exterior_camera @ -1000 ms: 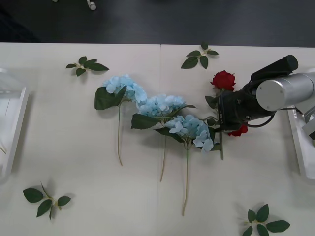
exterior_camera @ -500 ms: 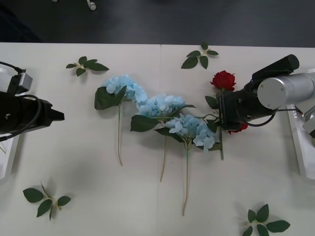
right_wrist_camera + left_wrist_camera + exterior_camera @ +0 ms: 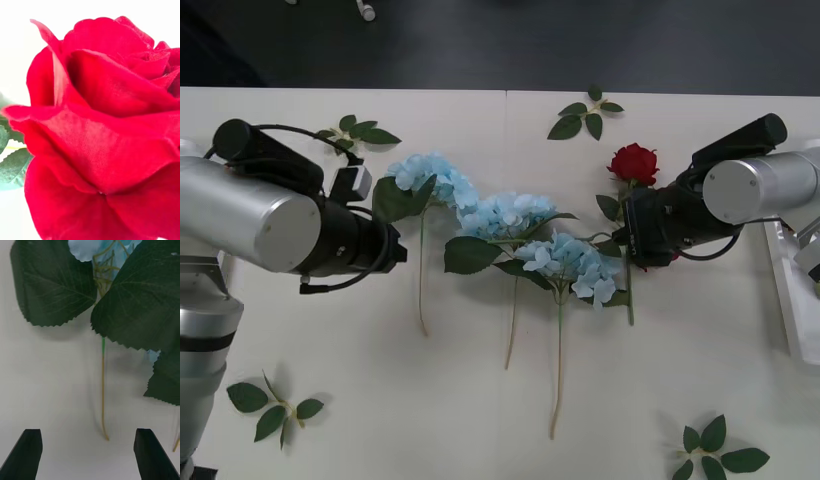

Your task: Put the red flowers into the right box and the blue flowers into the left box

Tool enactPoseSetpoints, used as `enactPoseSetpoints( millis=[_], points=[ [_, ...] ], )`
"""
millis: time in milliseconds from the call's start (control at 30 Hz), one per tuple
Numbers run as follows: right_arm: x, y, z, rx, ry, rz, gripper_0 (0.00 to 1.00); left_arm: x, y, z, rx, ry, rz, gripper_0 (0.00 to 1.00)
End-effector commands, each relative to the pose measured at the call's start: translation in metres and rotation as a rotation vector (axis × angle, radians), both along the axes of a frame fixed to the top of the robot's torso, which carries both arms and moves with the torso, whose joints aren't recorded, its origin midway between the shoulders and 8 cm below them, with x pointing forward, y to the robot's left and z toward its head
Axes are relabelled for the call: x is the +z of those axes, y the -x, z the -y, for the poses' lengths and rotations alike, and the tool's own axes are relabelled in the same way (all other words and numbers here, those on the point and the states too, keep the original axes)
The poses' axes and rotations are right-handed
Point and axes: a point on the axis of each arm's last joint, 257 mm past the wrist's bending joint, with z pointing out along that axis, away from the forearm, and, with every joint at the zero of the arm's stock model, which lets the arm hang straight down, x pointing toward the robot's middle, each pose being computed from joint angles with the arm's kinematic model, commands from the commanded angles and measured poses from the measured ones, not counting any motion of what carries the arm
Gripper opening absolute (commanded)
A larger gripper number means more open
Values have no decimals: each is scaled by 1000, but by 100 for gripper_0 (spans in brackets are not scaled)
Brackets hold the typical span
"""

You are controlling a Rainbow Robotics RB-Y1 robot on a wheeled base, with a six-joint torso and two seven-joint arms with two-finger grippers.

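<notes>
Three blue flowers lie in a row mid-table: one on the left (image 3: 430, 175), a middle one (image 3: 508, 213) and one on the right (image 3: 575, 262). My left gripper (image 3: 395, 250) hangs just left of the left one's stem (image 3: 422, 285). In the left wrist view its black fingers (image 3: 30, 453) stand open, with that stem (image 3: 103, 390) and big green leaves (image 3: 56, 285) ahead. One of the red flowers (image 3: 634, 162) lies at the right. My right gripper (image 3: 628, 240) sits just below it, over another red bloom (image 3: 101, 131) seen very close. The right box (image 3: 790, 290) is at the table's right edge.
Loose leaf sprigs lie at the back left (image 3: 358, 132), back centre (image 3: 588, 115), front left (image 3: 275, 405) and front right (image 3: 715, 450). The left arm's grey body (image 3: 240, 215) covers the table's left side. Open tabletop lies in front of the stems.
My left arm has swung in from the left edge to the leftmost blue flower's stem. The right gripper has barely shifted, and the red bloom under it shows less.
</notes>
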Motion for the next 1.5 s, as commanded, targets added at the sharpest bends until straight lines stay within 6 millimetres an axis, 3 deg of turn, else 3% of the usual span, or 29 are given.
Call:
enactPoseSetpoints(
  millis=[33,267,533,1000,1133,1200,1233,1267,1333,1367,1433,1500],
  points=[
    [11,-5,-6,48,8,31,0,10,-29,21,-4,36,32,71],
    [31,-7,2,66,-8,33,0,-10,-56,39,-20,-3,29,70],
    [61,0,19,99,9,19,0,-26,-76,38,-9,-23,40,69],
    [59,0,26,136,54,35,0,-51,-83,32,-7,-66,45,68],
    [57,1,28,147,71,31,0,-57,-83,34,-9,-69,43,56],
    [56,2,31,151,82,31,0,-58,-83,33,-9,-75,42,40],
    [55,2,31,153,86,30,0,-59,-83,33,-10,-76,39,24],
    [55,2,31,160,92,33,6,-62,-82,33,-9,-79,34,12],
    [52,1,35,158,111,37,51,-64,-81,33,-10,-83,30,1],
    [53,0,36,158,119,41,64,-64,-81,33,-12,-84,30,0],
    [53,-1,38,163,128,45,82,-63,-81,34,-14,-88,34,0],
    [52,-1,38,166,132,47,84,-64,-81,35,-18,-88,33,0]
  ],
)
